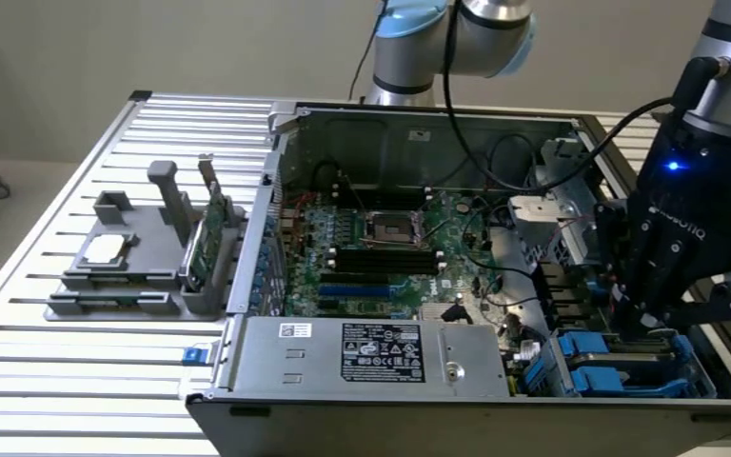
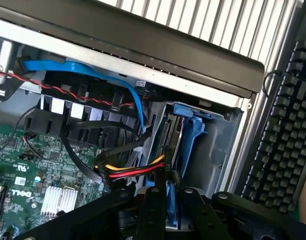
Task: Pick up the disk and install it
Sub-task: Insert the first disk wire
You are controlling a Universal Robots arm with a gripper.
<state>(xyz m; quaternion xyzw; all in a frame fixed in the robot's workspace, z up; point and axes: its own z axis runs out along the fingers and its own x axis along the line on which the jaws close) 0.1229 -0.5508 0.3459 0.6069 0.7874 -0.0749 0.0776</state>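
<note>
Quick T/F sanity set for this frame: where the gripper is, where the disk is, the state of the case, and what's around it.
1. The gripper hangs above the grey fixture. False: it is down at the drive bay, in the case corner on the exterior view's right.
2. The case is open, with the motherboard exposed. True.
3. The disk lies flat on the table outside the case. False: it stands on edge in the drive bay, with the gripper shut on it.
4. A keyboard lies beside the case. True.
5. A green card stands in the grey fixture. True.
</note>
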